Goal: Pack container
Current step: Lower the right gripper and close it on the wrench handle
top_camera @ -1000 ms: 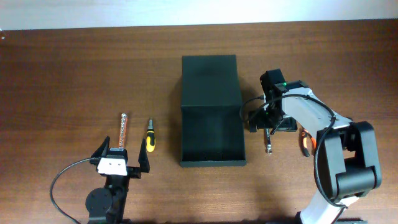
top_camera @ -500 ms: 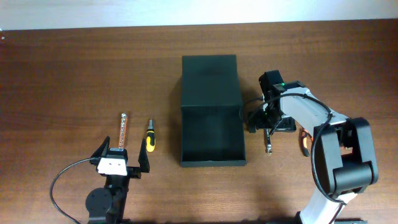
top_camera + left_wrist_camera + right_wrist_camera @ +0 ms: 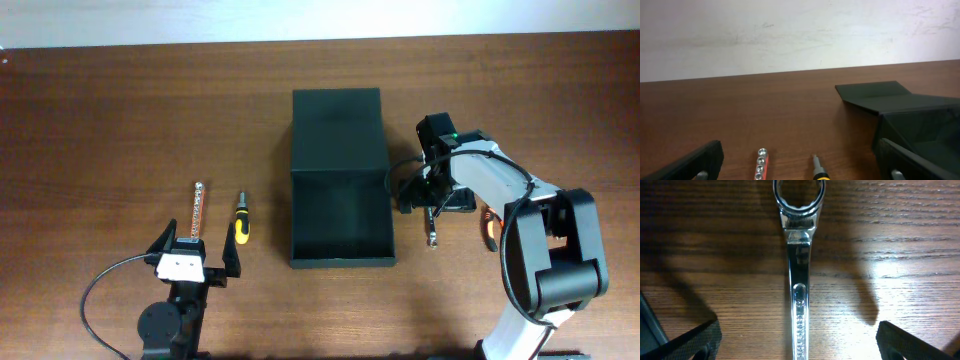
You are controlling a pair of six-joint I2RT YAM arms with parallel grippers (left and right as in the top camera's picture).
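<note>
**Container, matte green-black: centre of table**

- Container [image 3: 340, 215]: rectangular, dull and smooth-sided. It sits mid-table between the arms with its mouth upward. The hinged flap lid [image 3: 337, 130] lies folded out flat toward the far edge. Long axis runs near edge to far edge. No label is legible.
- Table [image 3: 100, 120]: dark brown wood grain.
- Wrench [image 3: 799, 280]: polished chrome with a ring end, just right of the container. Marks on the shank are unreadable.
- Right gripper [image 3: 800, 347]: jaws spread wide astride the wrench, gripping nothing.
- Left gripper [image 3: 197, 252]: jaws wide, empty.
- Screwdriver [image 3: 240, 222]: yellow-and-black handle.
- Red rail of chrome sockets [image 3: 198, 208].
- Orange-handled tool [image 3: 490, 228]: partly hidden.
</note>
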